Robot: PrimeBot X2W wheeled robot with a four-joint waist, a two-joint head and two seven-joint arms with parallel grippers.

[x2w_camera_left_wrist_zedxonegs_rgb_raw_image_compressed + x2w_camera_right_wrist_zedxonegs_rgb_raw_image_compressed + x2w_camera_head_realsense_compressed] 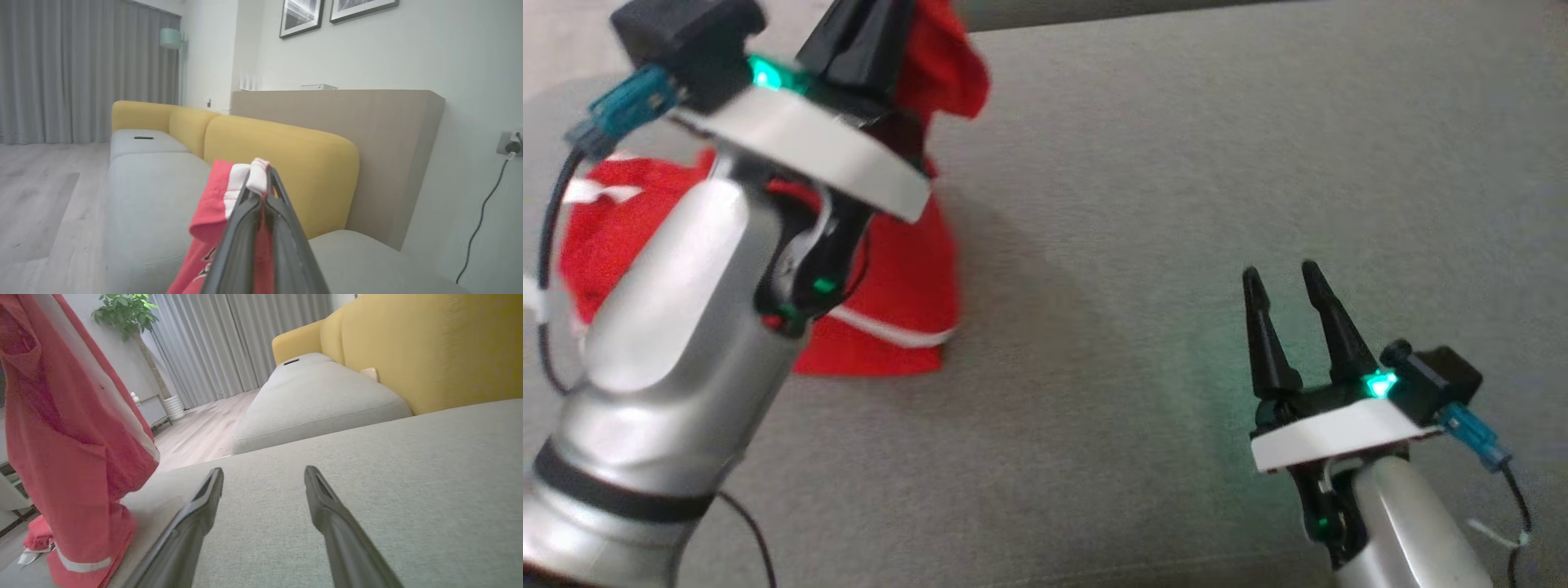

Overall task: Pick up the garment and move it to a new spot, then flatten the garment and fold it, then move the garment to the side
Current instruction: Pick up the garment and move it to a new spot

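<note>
Down at the lower right of the head view, the right tool [1281, 273] sits low over the grey fabric sofa seat [1176, 163], fingers spread wide, nothing btwn them, well apart from the cloth. Further up & to the left, the left tool [261, 179] is raised, fingers pressed together, pinching the white-edged hem of the red garment with white stripe trim [907, 278]. Garment hangs from that pinch in a long drape. Its lower end is bunched & touching the seat near the front edge, on the robot's left side. So it's partly lifted, not clear of the cushion.

Step in hand, prob.: the first one, pick-up & move to a new spot. Grab looks done, carry not yet. Next move calls for more height, or a drag, across to the bare stretch of seat toward the right tool, w/ the pinch kept tight since it's on a thin bit of hem. For flattening, the right tool will likely need a second corner.

Beyond: a mustard-yellow padded backrest [282, 163], then a far seat section w/ a small dark flat object [144, 138] on it. Containers: a white ribbed tub [175, 407] on the wood floor [196, 437] by the grey curtain [212, 347], near a leafy green plant [122, 314]. What's in it, can't tell.
</note>
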